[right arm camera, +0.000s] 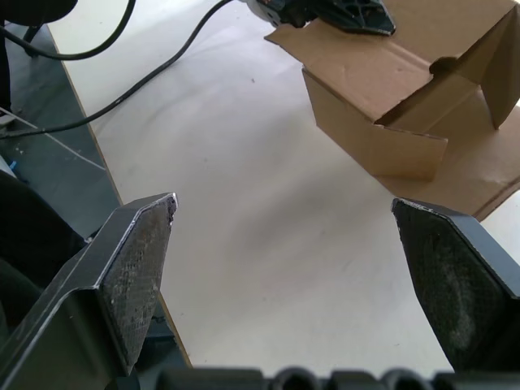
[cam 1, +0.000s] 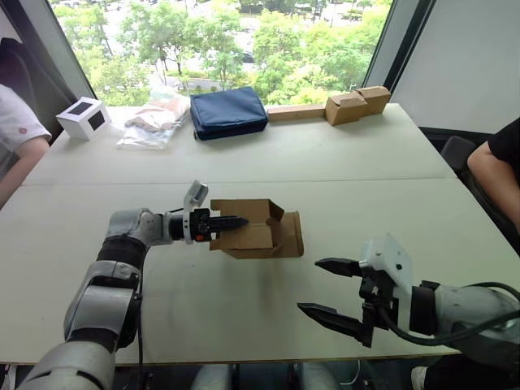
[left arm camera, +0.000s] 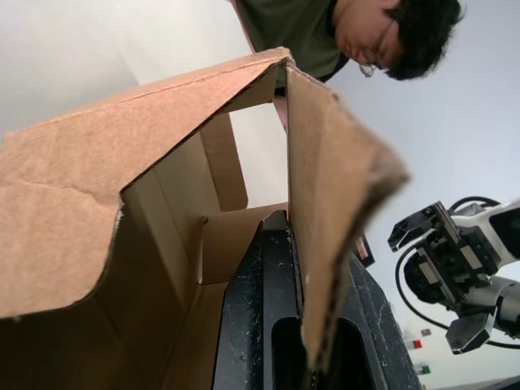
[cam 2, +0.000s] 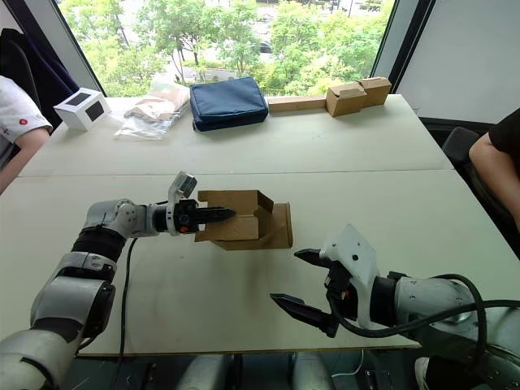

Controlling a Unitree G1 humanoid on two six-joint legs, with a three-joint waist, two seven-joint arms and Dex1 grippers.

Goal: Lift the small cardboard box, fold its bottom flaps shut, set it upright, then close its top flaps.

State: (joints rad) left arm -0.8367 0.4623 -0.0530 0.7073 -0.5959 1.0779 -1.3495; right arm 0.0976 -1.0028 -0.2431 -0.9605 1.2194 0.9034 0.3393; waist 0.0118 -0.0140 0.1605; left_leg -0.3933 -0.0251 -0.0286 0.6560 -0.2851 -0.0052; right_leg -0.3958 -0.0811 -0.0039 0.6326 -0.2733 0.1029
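We see the box (cam 1: 256, 230), plain brown corrugated w/ no print, mid-table, lying on its side w/ flaps splayed open. Our left gripper (cam 1: 236, 221) pinches one flap at its edge. Right gripper (cam 1: 327, 290) sits near it, fingers spread wide, holding nothing.

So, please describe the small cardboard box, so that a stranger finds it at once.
On the white table, look at the near half, in the middle. The small cardboard box lies there with flaps open, gripped by the left gripper; the tan boxes by the window are closed.
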